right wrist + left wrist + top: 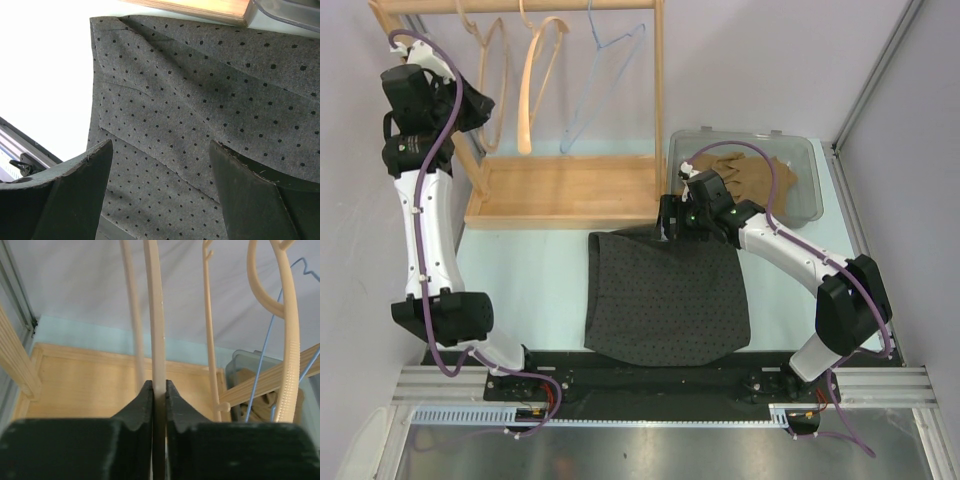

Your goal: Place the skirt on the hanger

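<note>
Cream hanger (158, 330) on wooden rack (560, 192); clear bin (808, 205) beside skirt (665, 295).

1. I am reading no text, label, brand, number or sign in any of the three views; the white print on my left arm is too small to read.
2. I am seeing only small dark dots on the grey skirt (665, 300), and they are a pattern, not lettering.

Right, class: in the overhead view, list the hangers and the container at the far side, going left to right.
slim cream hanger → broad cream hanger → blue wire hanger → clear bin
</note>
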{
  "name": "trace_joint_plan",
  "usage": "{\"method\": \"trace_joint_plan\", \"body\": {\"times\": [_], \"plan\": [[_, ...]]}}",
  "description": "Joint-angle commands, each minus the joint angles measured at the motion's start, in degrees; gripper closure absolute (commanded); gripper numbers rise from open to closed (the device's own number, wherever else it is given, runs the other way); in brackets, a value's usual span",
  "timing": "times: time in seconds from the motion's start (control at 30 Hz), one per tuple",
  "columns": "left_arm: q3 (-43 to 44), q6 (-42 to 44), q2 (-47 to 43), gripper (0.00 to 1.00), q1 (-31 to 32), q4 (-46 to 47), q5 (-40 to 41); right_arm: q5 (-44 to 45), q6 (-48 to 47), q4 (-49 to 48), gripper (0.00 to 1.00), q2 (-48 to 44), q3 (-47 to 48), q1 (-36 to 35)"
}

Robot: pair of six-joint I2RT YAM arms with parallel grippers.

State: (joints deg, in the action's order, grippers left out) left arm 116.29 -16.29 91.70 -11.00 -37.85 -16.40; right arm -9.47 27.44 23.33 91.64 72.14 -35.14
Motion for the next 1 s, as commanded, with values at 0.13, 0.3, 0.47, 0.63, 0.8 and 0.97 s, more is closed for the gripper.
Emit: {"method": "trace_joint_plan", "body": {"times": [0.13,0.3,0.47,0.63,0.8,0.97], "plan": [[5.79,1.79,-3.36,1.0,-0.42,0.93,-1.35,0.34,0.42,-0.57,0.18,-0.05,2.3,0.33],[7.89,1.7,-4.6,1.0,-0.42,1.28,-2.05,0.16,0.07,-0.04,0.18,-0.75,2.3,0.33],[6.94,2.41,-8.01,1.0,-0.42,-1.18,-0.65,-0.01,-0.28,0.57,0.19,-1.98,2.3,0.51],[-4.56,1.7,-16.1,1.0,-0.33,-2.14,1.28,0.33,-1.86,1.1,0.1,-4.35,2.3,0.33],[-20.62,1.0,-29.08,1.0,-0.33,-4.25,6.46,0.07,-3.09,2.15,0.0,-6.55,2.39,0.33],[-33.83,-0.14,-40.35,1.0,-0.33,-6.27,8.67,-1.59,-2.92,4.44,0.0,-8.58,2.3,0.07]]}}
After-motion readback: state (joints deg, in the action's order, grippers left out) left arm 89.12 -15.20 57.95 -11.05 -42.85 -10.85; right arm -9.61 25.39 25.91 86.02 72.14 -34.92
